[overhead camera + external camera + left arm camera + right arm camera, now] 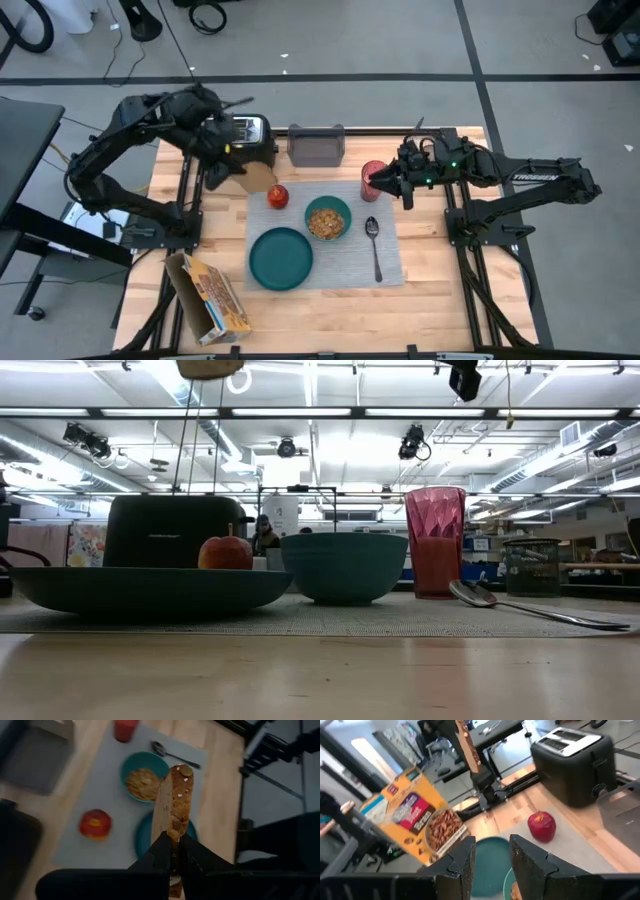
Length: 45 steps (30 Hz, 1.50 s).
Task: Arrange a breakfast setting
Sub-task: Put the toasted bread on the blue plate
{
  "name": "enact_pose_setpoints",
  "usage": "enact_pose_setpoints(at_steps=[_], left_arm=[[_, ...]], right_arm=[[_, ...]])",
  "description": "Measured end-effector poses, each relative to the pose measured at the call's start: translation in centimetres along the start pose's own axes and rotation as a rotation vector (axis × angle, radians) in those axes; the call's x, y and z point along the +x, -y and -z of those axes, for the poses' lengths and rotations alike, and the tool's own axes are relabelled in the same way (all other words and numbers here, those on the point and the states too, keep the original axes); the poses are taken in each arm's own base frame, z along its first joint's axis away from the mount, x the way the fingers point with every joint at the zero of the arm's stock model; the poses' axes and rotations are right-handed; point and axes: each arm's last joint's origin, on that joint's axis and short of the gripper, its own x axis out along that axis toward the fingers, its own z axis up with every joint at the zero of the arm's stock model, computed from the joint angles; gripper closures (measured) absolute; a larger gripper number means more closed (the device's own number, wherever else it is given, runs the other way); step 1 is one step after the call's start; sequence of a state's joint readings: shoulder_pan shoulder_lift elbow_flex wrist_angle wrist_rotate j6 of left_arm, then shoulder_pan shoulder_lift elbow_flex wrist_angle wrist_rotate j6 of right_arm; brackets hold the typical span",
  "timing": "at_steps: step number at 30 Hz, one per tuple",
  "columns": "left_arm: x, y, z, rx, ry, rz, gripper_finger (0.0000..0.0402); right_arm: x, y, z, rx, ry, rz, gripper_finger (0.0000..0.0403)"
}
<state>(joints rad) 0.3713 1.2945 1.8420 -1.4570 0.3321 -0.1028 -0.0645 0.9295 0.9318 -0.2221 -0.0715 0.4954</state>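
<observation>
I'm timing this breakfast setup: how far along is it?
Done: the plate, cereal-filled bowl, spoon and apple lie on the placemat, the red cup at its corner. In hand: the left end effector grips the toast slice above the table. Left: setting it down, probably on the plate.

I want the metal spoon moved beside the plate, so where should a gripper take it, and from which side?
Probably at mid-handle, from straight above. The metal spoon lies flat on the grey ribbed placemat, bowl end toward the translucent red cup. Its handle is thin and straight, with bare mat on both sides, so fingers can straddle it crosswise.
</observation>
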Motion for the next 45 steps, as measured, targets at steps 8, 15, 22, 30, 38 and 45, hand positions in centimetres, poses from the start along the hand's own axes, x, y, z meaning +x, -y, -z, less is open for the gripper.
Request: enact_pose_setpoints(at_steps=[8, 15, 22, 30, 38, 45], left_arm=[[2.2, 2.8, 0.7, 0.001, -0.072, 0.066, 0.0375], [7.6, 3.3, 2.8, 0.045, -0.167, 0.123, 0.0375], [13.3, 3.6, 5.1, 0.073, -0.178, 0.231, 0.0375], [20.1, 3.2, 9.2, 0.019, -0.137, 0.295, 0.0375], [23.4, 1.9, 13.1, -0.085, -0.161, 0.302, 0.0375], [24.3, 2.0, 14.6, -0.107, -0.16, 0.329, 0.0375]], right_arm=[[1.0, -1.5, 1.6, -0.095, -0.083, -0.044, 0.0274], [2.2, -3.2, 3.1, -0.067, -0.121, -0.049, 0.0274], [1.9, -4.6, 3.7, -0.001, -0.085, -0.043, 0.0274], [1.6, -5.8, 4.4, 0.051, -0.093, -0.051, 0.0274], [1.5, -5.9, 4.5, 0.062, -0.085, -0.038, 0.0274], [1.6, -5.7, 4.4, 0.063, -0.079, -0.03, 0.0274]])
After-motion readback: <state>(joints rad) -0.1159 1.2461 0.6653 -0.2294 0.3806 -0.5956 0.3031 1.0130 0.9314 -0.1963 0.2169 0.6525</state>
